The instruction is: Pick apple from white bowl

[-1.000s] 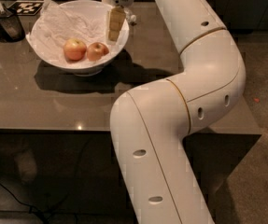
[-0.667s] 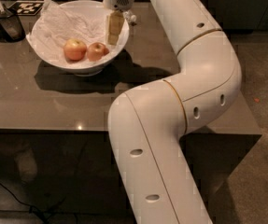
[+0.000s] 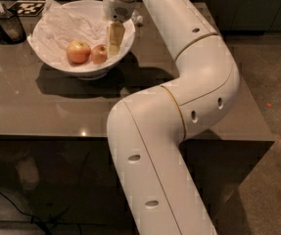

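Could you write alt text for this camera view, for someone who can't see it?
A white robot arm reaches over a grey table, its pincer hanging inside a white bowl beside the smaller apple; a bigger apple lies next to it.

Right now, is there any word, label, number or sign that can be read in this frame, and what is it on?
None readable.
The black-and-white square tag on the table shows a pattern, no letters.
The gripper, in the white bowl beside the apple, bears no label.
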{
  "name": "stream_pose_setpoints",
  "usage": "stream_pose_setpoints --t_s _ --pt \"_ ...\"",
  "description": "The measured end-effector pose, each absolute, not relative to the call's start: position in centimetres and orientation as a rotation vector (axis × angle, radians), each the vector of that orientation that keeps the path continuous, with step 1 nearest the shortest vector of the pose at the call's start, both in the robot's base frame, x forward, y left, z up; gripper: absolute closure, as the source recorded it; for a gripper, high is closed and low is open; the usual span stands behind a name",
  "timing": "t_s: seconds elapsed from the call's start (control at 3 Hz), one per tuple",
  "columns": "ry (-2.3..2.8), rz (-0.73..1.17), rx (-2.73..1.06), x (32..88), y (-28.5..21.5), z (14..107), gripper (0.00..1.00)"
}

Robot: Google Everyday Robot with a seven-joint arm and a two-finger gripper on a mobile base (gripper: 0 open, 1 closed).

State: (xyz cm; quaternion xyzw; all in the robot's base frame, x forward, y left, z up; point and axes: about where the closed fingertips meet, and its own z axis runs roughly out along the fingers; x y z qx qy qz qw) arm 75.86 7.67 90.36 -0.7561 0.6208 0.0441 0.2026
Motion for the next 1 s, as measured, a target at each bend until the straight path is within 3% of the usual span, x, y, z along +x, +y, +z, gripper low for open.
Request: stream_pose_setpoints --t_s 1.0 --pt "1.757 0.169 -2.129 75.9 8.8 88.3 0.11"
